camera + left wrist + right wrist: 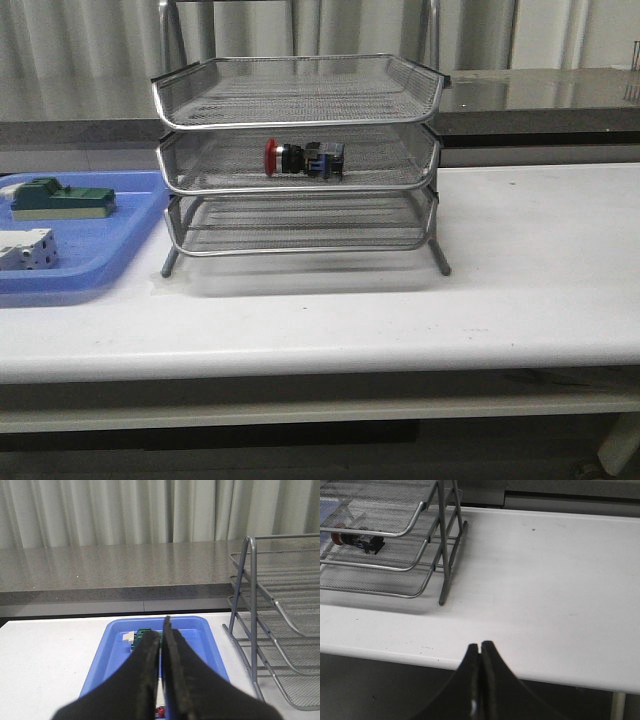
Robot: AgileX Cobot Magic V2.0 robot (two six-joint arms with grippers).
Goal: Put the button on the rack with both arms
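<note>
The button (305,158), with a red head and a blue-black rear block, lies on its side in the middle tier of the silver wire-mesh rack (300,123). It also shows in the right wrist view (357,539), inside the rack (445,565). Neither arm shows in the front view. My left gripper (161,627) is shut and empty, above the blue tray (100,665), with the rack (252,605) off to one side. My right gripper (480,644) is shut and empty, over the table's front edge, well apart from the rack.
A flat blue plastic tray (120,240) stands left of the rack and holds a green block (60,197) and a white block (25,248). A grey counter and curtains run behind the white table (540,260).
</note>
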